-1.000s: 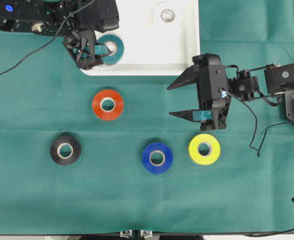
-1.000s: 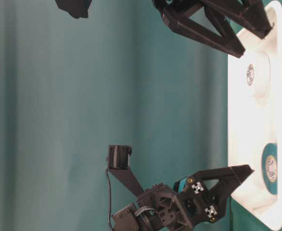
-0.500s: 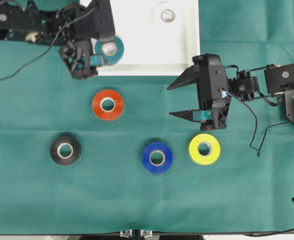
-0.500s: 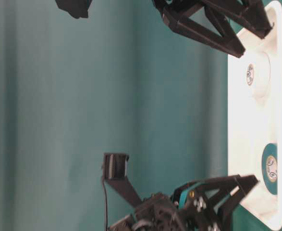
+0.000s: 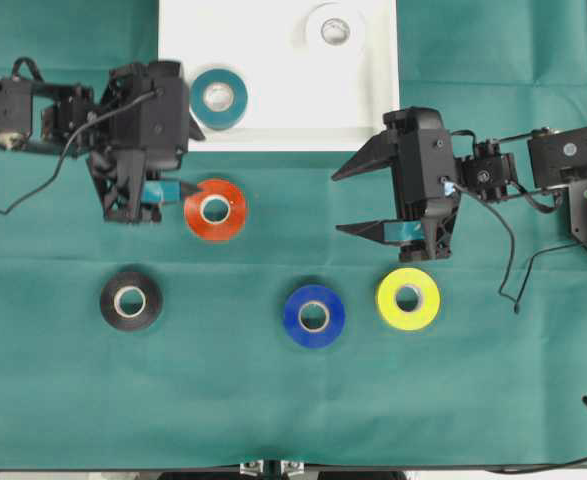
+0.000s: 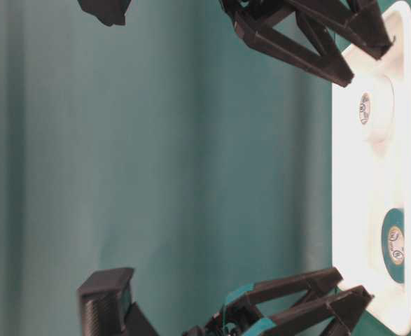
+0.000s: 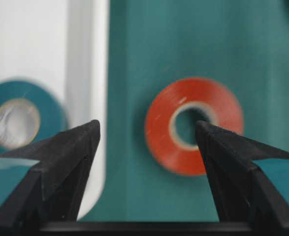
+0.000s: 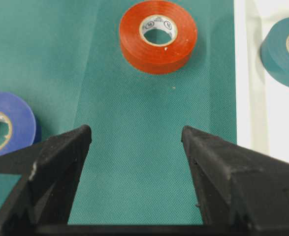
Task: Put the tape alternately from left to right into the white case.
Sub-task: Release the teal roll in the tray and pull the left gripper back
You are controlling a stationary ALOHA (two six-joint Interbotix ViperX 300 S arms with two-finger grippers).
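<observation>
The white case (image 5: 273, 110) at the table's far edge holds a teal tape (image 5: 218, 97) and a white tape (image 5: 335, 30), both lying flat. On the green cloth lie a red-orange tape (image 5: 215, 209), a black one (image 5: 131, 300), a blue one (image 5: 313, 315) and a yellow one (image 5: 408, 298). My left gripper (image 5: 186, 155) hovers open and empty just left of the red-orange tape (image 7: 159, 132), in front of the case's rim (image 7: 87, 59). My right gripper (image 5: 337, 203) stands open and empty above the cloth, up-left of the yellow roll, with the red-orange roll (image 8: 134, 44) ahead of it.
A green cloth (image 5: 273, 400) covers the table. Black cables (image 5: 508, 260) trail from the right arm near the right edge. The case (image 6: 342, 175) sits low with a raised rim, and both grippers (image 6: 352, 287) (image 6: 366, 63) hang close to its near side.
My left gripper has drawn back out of the case toward the front, leaving the teal tape lying in it, and now sits by the red-orange roll. The right arm has not moved.
</observation>
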